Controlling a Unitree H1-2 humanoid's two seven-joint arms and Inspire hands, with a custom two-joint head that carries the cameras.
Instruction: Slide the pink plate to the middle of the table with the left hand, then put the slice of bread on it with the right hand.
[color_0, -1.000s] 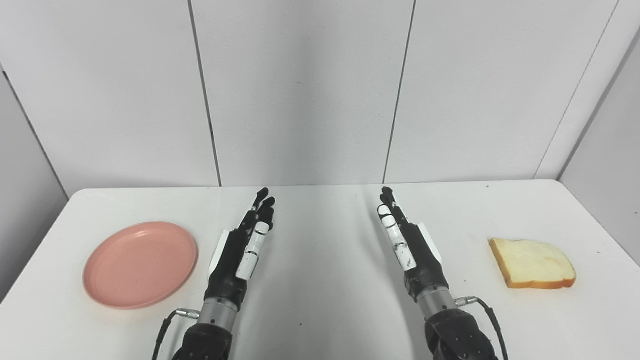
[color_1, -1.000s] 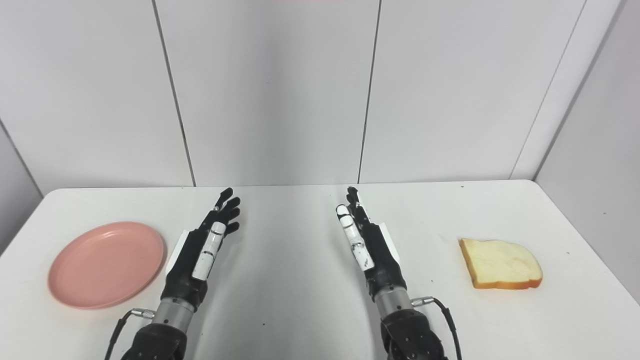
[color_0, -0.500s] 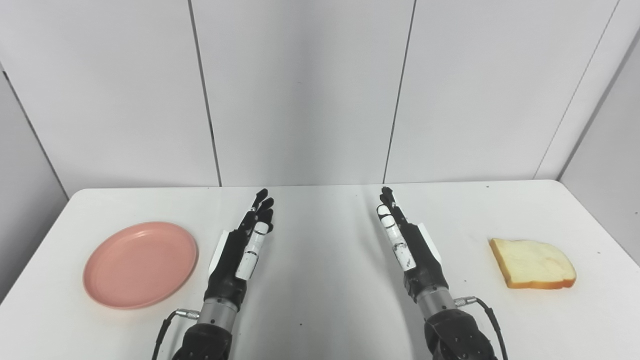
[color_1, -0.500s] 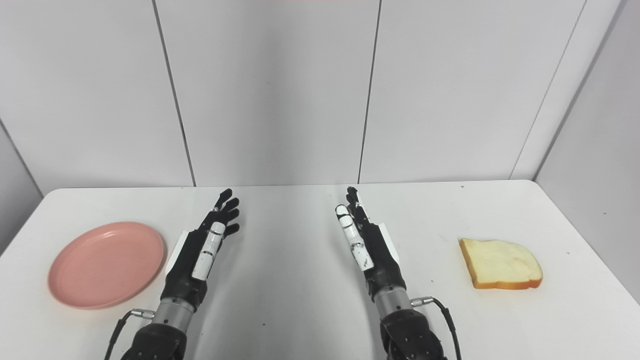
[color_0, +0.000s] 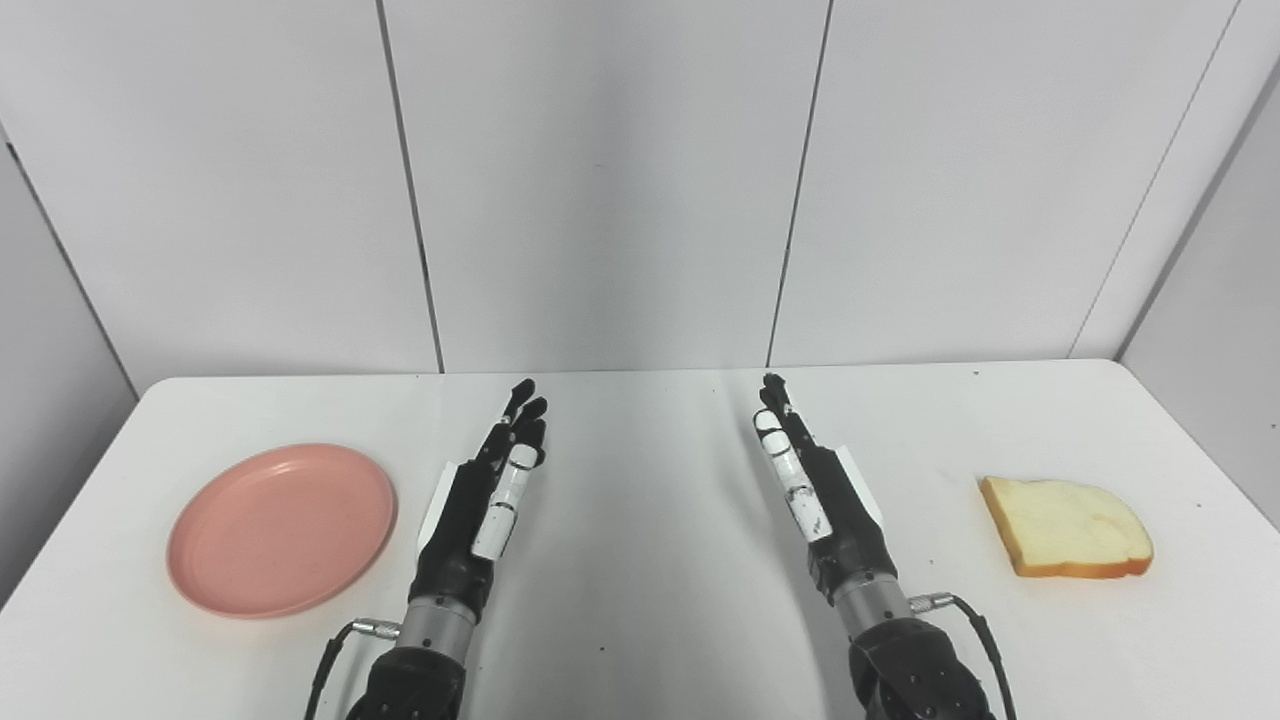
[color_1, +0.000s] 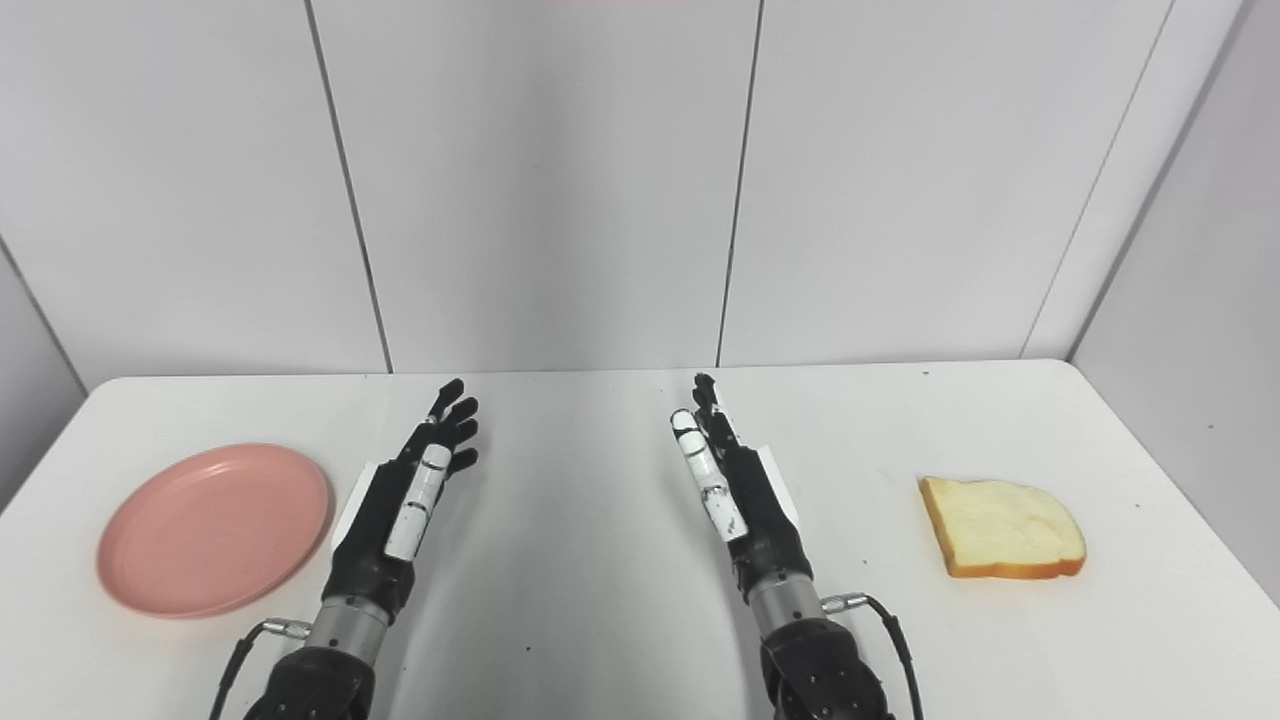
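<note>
A round pink plate (color_0: 281, 529) with a shallow raised rim lies flat on the left side of a white table (color_0: 640, 620), nothing on it. On the far right side of the table lies a slice of bread (color_0: 1066, 527), pale and soft on its face with a golden-brown crust along its near edge and left side, one end rounded. The plate and the bread are well apart, with both robot hands between them. The left hand (color_0: 482, 505) is black with a white strip along one finger; it reaches forward over the table just to the right of the plate, near its rim but not touching it, fingers (color_0: 527, 410) stretched out straight and slightly fanned, holding nothing. The right hand (color_0: 818, 495) looks much the same, reaching forward right of the table's middle, turned edge-on, fingers straight and close alongside one another, also holding nothing; it is clearly short of the bread. A thin cable (color_0: 975, 625) loops out from the right wrist, and another (color_0: 335, 650) from the left wrist. The middle of the table, between the two hands, is bare white surface with a few tiny dark specks. Behind the table stand plain pale wall panels (color_0: 600, 180) with narrow dark seams.
</note>
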